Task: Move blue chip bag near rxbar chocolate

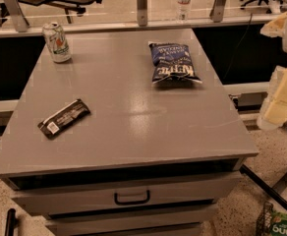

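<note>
The gripper (277,104) is seen beside the table (124,112); it is open. The blue chip bag (173,63) is laid nearer it than the rxbar chocolate (64,118).

Warm, yellowish indoor light falls from above onto a grey table top (109,146), which carries a broad, soft sheen across its middle and right. The blue chip bag (174,63) casts a thin dark shadow along its near edge, and its crinkles catch small glints. The soda can (56,42) shows a bright highlight on its rim. The rxbar chocolate (64,118) casts almost no shadow. The recess above the drawer (131,196) is deep black. At the right edge, beside the table, the pale gripper (277,109) looks nearly washed out.
</note>
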Robot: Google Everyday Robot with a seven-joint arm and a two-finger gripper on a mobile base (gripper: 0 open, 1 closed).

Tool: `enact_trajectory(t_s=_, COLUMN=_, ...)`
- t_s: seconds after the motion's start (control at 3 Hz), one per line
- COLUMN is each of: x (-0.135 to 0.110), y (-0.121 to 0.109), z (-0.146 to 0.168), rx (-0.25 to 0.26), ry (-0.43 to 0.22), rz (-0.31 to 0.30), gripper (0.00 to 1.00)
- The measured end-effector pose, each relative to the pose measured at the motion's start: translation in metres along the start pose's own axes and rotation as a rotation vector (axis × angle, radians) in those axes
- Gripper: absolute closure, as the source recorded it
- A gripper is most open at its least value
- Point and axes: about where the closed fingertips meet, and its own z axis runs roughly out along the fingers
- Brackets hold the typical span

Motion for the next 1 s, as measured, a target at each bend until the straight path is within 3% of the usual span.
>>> enact_trajectory(t_s=0.33, x=-0.001, y=0.0, z=0.0, rx=0.002, ry=-0.002, rz=-0.002, gripper=0.0)
enact_trajectory(t_s=0.67, x=-0.039, y=-0.04, z=0.039, rx=0.055, ry=-0.052, rz=-0.067, gripper=0.0)
enact_trajectory(t_s=1.0, x=-0.077, y=-0.081, z=0.082, rx=0.105, ry=-0.111, rz=-0.092, gripper=0.0)
